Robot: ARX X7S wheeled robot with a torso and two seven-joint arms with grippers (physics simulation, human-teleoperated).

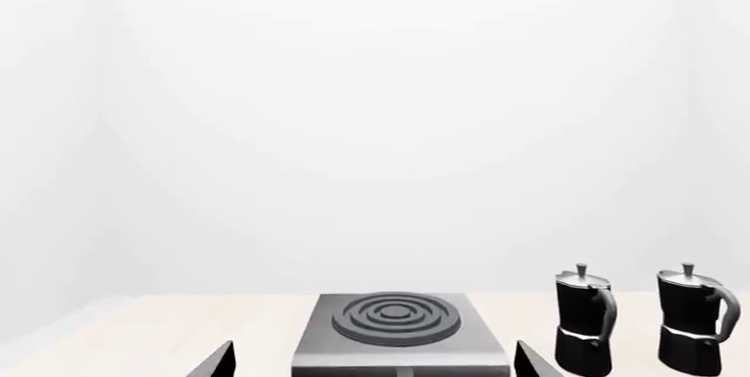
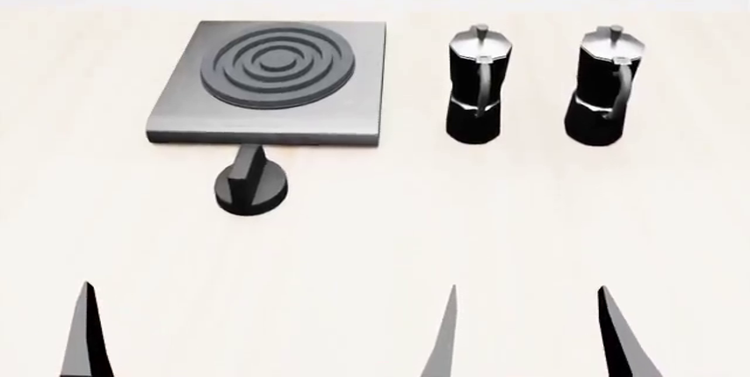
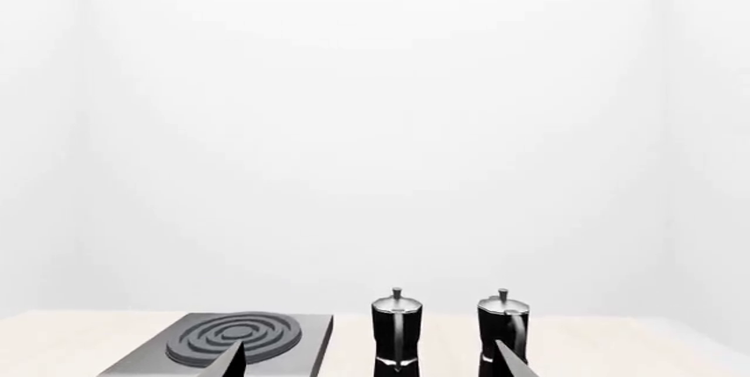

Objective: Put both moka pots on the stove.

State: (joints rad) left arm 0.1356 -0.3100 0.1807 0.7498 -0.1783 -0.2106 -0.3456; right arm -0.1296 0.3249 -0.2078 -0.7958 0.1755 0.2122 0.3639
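Moka pots (image 2: 479, 85) (image 2: 607, 87) upright side by side, upper right of head frame, on table | stove (image 2: 273, 83) upper left, burner bare, none placed | left gripper (image 2: 267, 329) and right gripper (image 2: 528, 329) at bottom edge, spread apart, holding nothing | progress: not started, both pots left

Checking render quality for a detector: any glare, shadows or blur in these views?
Head view: sharp, flat lighting; white highlights on both moka pots, hardly any shadow on the table. Left wrist view: stove crisp, walls washed-out white. Right wrist view: the same, no blur.
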